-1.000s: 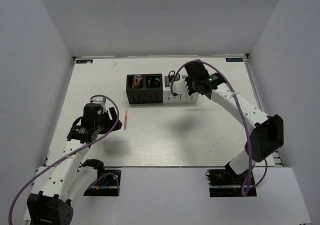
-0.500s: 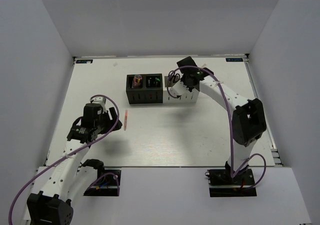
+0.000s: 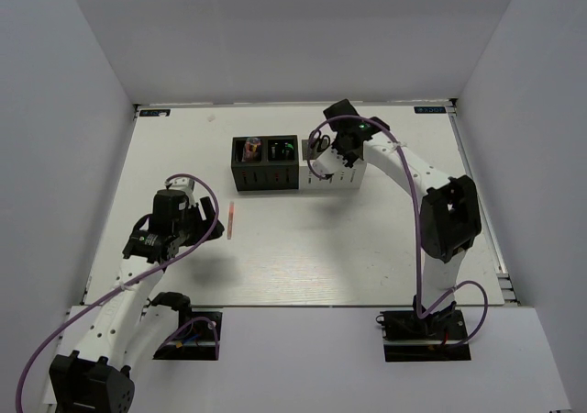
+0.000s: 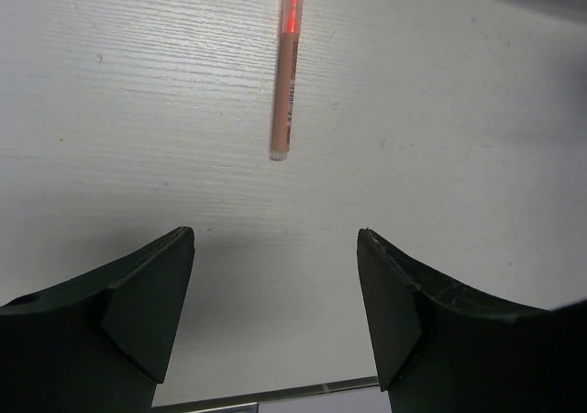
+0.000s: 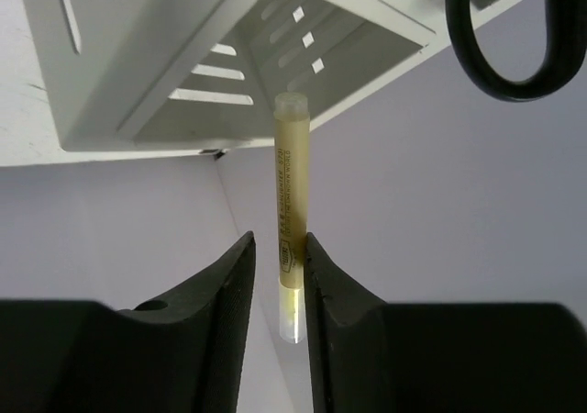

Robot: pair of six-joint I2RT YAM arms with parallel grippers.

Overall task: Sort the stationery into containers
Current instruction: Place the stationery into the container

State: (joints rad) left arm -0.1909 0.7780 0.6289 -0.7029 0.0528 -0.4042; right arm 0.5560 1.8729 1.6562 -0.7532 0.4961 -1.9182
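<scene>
My right gripper [image 5: 280, 239] hangs over the white cups [image 3: 335, 182] of the container row. A thin yellowish stick [image 5: 288, 193] stands between its fingers with its far tip at the mouth of a white cup [image 5: 229, 55]. The stick lies against the right finger, and a gap shows between it and the left finger. Black scissors [image 5: 514, 55] stand in the neighbouring white cup. A thin pink stick [image 4: 285, 83] lies on the table ahead of my open, empty left gripper [image 4: 275, 234]. It also shows in the top view [image 3: 230, 220].
The two black cups [image 3: 266, 179] at the left of the row hold coloured items. The row stands at the back middle of the white table [image 3: 367, 248]. White walls close in the table on three sides.
My right arm has swung left and folded back over the white cups, bringing the yellowish stick to a cup's mouth. The left arm and the pink stick have not moved.
</scene>
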